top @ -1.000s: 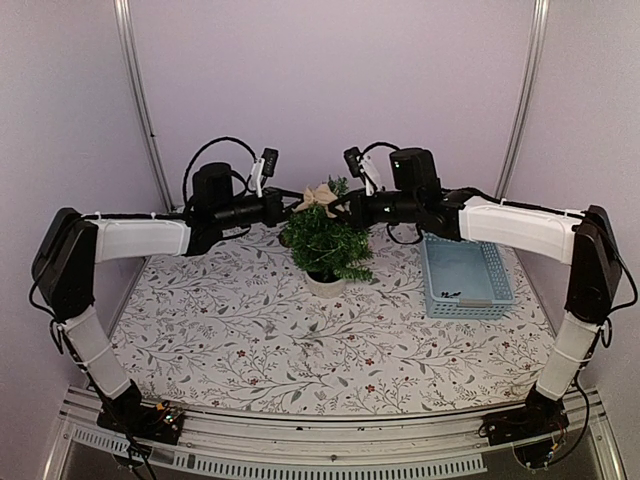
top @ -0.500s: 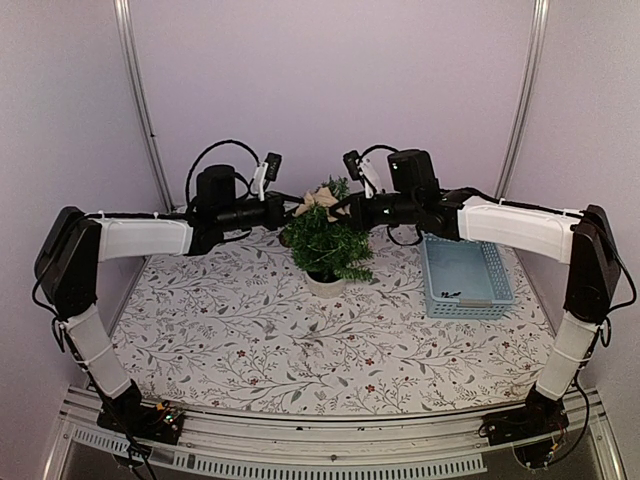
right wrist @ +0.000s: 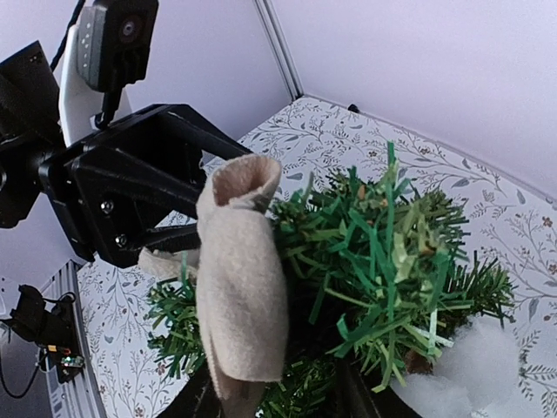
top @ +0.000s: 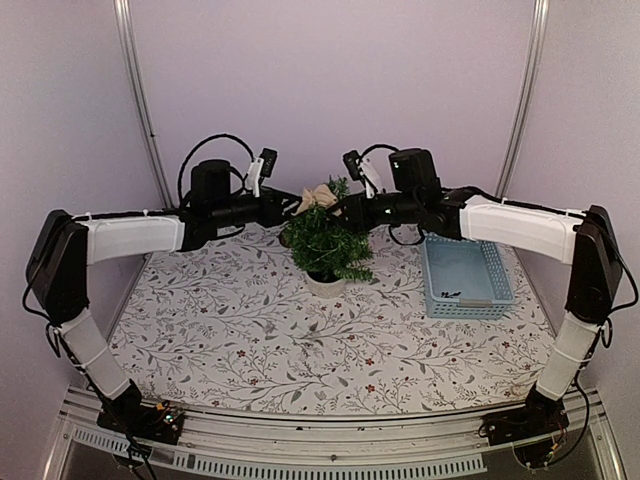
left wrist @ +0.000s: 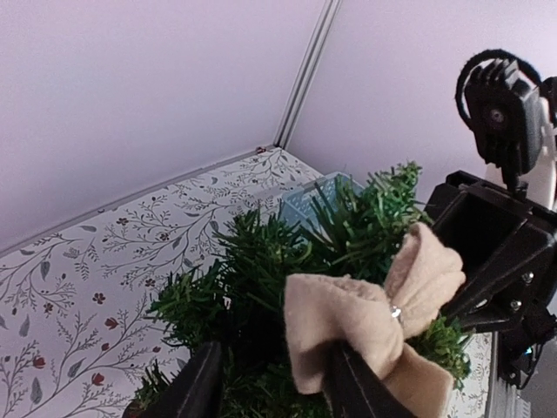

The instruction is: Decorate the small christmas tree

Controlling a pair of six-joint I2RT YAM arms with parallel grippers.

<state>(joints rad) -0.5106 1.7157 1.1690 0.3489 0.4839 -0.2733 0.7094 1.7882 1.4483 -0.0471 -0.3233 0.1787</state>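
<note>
So, beige bow (top: pixel 320 196) tops small christmas tree (top: pixel 326 243).

Top camera looks down from behind; both wrist cameras closely face the small christmas tree (top: pixel 326 245).

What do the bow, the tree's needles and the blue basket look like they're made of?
The bow looks like soft matte beige fabric, perhaps felt or fleece: fuzzy surface, thick rolled loops. The small christmas tree has needles like thin cut plastic strips, flat and slightly glossy. The basket is probably moulded plastic: even light blue, slotted walls.
</note>
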